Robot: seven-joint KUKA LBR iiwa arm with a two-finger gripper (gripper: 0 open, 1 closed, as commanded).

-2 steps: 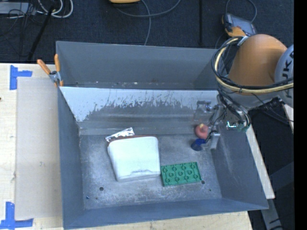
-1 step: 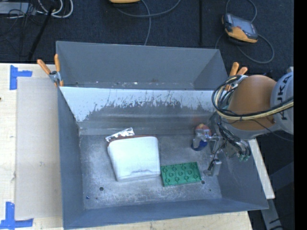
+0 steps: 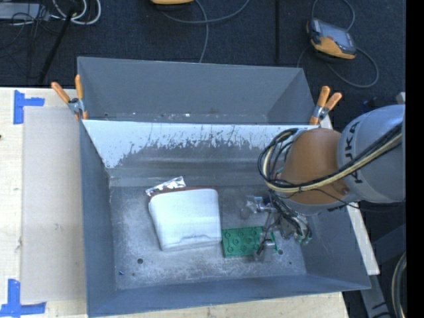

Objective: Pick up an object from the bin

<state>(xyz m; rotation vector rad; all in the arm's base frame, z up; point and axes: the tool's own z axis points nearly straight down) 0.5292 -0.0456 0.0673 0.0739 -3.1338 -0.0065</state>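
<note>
Our hand point(image 3: 268, 238) hangs at the right edge of a green studded plate point(image 3: 237, 242) on the bin point(image 3: 199, 148) floor, beside a white tub point(image 3: 187, 218); open or closed, we cannot tell.

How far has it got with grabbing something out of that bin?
Reaching looks done: the gripper sits low at the right edge of the flat green studded plate. Nothing is lifted; the plate lies on the floor of the grey metal bin, beside the white rounded plastic box. Gripping and lifting remain.
</note>
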